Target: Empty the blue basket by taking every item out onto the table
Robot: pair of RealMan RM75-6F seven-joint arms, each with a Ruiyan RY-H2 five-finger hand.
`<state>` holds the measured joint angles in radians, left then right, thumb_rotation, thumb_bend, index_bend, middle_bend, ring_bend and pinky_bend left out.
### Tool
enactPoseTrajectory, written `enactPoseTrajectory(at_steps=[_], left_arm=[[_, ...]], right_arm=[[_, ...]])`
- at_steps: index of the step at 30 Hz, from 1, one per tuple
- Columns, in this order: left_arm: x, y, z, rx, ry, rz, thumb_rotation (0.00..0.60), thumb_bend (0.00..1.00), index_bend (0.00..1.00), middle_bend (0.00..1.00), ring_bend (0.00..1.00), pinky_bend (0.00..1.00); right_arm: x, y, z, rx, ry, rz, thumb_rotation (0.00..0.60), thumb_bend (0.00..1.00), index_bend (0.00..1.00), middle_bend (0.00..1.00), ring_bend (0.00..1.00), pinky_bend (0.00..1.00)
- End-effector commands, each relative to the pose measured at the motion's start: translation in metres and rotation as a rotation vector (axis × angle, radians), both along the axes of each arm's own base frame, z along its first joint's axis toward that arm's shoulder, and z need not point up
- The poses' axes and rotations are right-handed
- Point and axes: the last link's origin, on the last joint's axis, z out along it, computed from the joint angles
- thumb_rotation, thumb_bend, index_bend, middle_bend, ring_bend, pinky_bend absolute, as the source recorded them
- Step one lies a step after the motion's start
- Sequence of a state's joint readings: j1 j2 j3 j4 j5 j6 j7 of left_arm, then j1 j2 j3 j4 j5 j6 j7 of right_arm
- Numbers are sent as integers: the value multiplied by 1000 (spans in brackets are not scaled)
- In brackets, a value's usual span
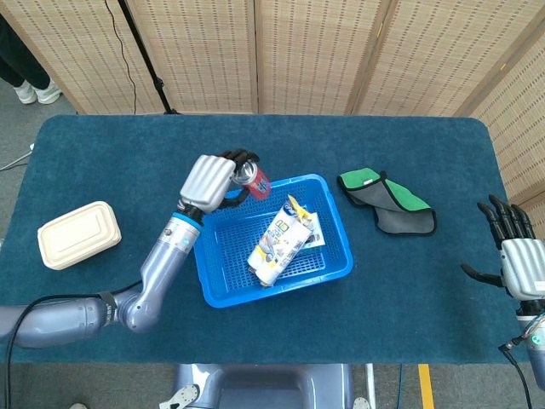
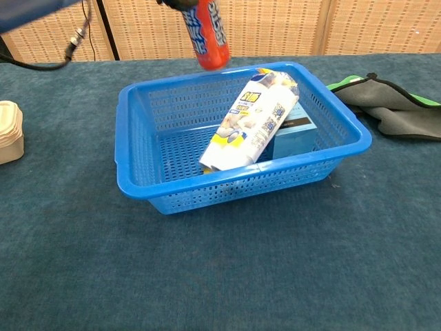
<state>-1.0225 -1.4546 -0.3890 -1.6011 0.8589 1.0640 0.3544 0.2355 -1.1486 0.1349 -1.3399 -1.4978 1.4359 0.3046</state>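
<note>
My left hand [image 1: 211,179] grips a red can [image 1: 253,179] and holds it in the air above the far left corner of the blue basket [image 1: 217,285]. In the chest view only the tilted can [image 2: 207,34] shows at the top edge, over the basket [image 2: 158,193]. Inside the basket a white and yellow packet [image 1: 277,241] leans on a light blue box [image 2: 293,127]. My right hand [image 1: 515,256] hovers at the table's right edge, fingers spread, holding nothing.
A cream lidded box [image 1: 78,234] lies at the left of the table. A grey and green cloth [image 1: 387,200] is to the right of the basket. The blue tabletop [image 1: 128,153] stretches behind the basket.
</note>
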Motion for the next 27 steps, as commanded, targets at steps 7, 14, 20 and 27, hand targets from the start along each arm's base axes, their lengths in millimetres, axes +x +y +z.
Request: enactPoseTrajectory(at_steps=[7,14,20,27], left_arm=[[-54,22,42,60,-9,134,600,541,567,416,430,533],[-107,33,32,28,4,246,600,541,567,416,430,533],[-146,35,20,1,27,320,600,539,567,416,430,533],[-175,32,14,-65,9,392,600,518,501,362,345,514]], right_arm=[[3,-1,-7,23,15,4,600,0,0,0,0,0],[4,-2,-15,47,29,1,600,0,0,0,0,0],[5,-2,-18,60,36,3,600,0,0,0,0,0],[6,0,-20,65,41,6,600,0,0,0,0,0]])
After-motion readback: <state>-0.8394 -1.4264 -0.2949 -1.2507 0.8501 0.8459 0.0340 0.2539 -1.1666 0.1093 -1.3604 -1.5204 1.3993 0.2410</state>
